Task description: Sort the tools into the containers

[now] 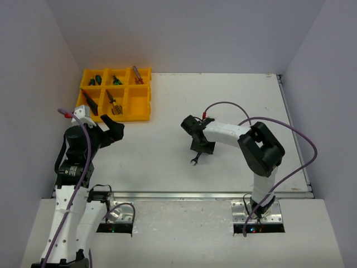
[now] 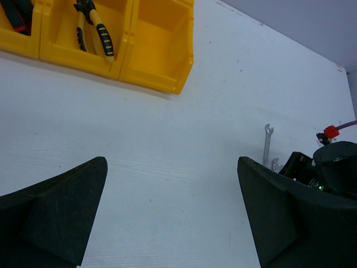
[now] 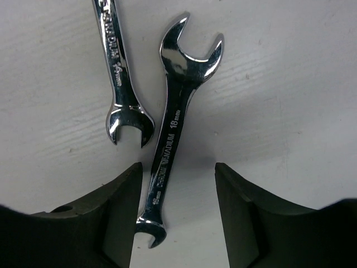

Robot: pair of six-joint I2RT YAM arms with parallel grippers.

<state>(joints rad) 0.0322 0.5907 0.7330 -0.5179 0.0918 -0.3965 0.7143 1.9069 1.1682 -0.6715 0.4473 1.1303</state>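
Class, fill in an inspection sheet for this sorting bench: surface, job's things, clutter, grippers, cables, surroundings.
Surface: white table, matte.
Job's things: yellow tray at the far left, five compartments holding tools, the near right one empty; two silver wrenches lying on the table.
Clutter: nothing seen.
Grippers: left gripper open, holding nothing; right gripper open, astride one wrench.
Cables: purple cables loop along both arms.
Surroundings: plain pale walls on three sides.

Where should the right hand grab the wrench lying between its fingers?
By the slim shank of the wrench, around mid-length, coming straight down from above. It lies flat on the table, so only its narrow edges offer grip; the right hand straddles it. The second wrench crowds its upper left.
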